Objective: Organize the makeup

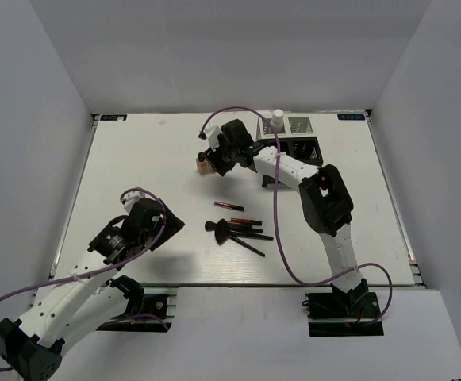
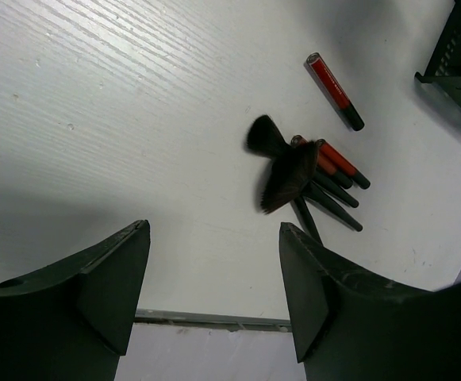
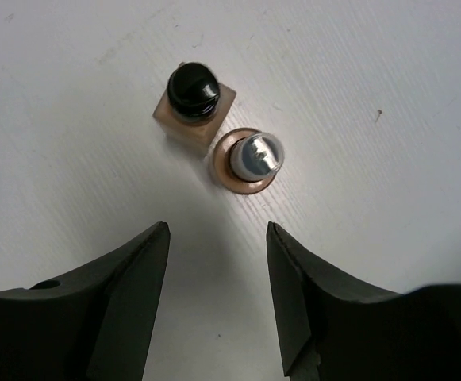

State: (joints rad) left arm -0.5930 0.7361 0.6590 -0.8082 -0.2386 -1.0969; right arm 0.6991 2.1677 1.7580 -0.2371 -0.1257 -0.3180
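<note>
Two tan bottles stand side by side on the table. One is square with a black cap [image 3: 187, 89], the other round with a silvery cap [image 3: 254, 155]. My right gripper [image 3: 217, 230] hangs open just short of them, with nothing between its fingers. From above, a tan bottle [image 1: 204, 165] peeks out under that gripper [image 1: 214, 157]. A fan of black brushes and red lip gloss tubes lies mid-table, and a single red lip gloss tube lies apart from it. My left gripper [image 2: 214, 226] is open and empty near the front edge, short of the brushes [image 1: 234, 230].
A black mesh compartment box [image 1: 297, 147] stands at the back right, behind the right arm, with a white-capped bottle [image 1: 278, 121] at its far side. The table's front edge [image 2: 206, 319] runs just under my left fingers.
</note>
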